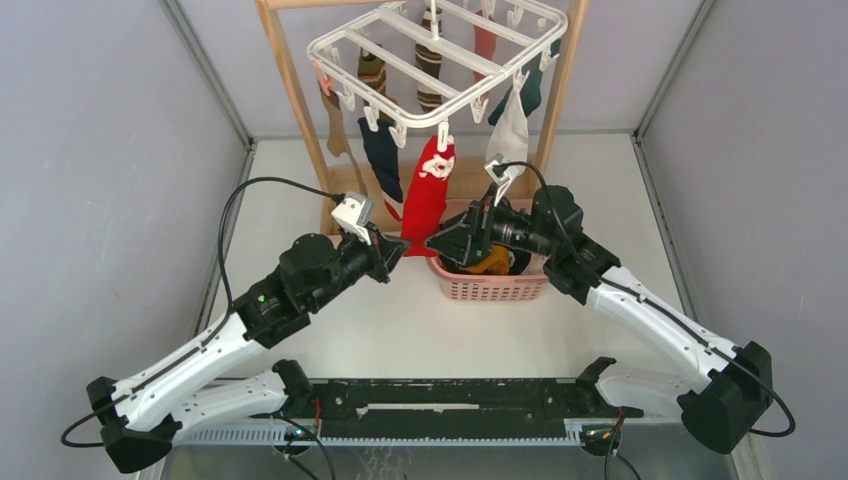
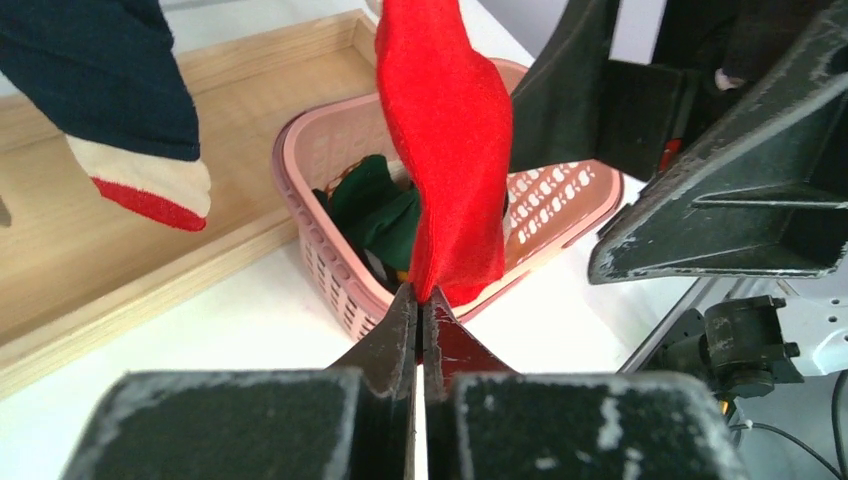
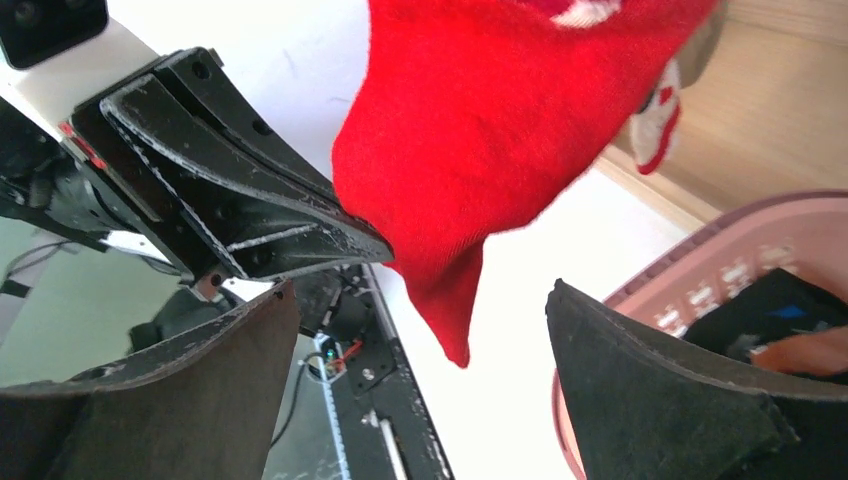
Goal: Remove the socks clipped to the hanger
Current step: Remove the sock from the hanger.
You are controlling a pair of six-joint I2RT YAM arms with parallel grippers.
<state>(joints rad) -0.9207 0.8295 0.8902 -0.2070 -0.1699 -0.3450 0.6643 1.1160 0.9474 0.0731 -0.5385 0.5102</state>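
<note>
1 red sock (image 1: 428, 195) mid-frame: left gripper (image 1: 400, 248) pinched shut on it, right gripper (image 1: 433, 243) agape; tug straight down off clip (image 1: 444, 134).

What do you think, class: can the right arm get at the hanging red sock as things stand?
Probably yes. The right gripper is open with the red sock hanging just beyond its fingers, nothing between them. The shut left gripper sits at the sock's far side, so it could get crowded.

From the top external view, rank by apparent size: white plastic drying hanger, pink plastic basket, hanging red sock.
1. White plastic drying hanger, clearly largest.
2-3. Pink plastic basket and hanging red sock look close; the basket is partly covered.
</note>
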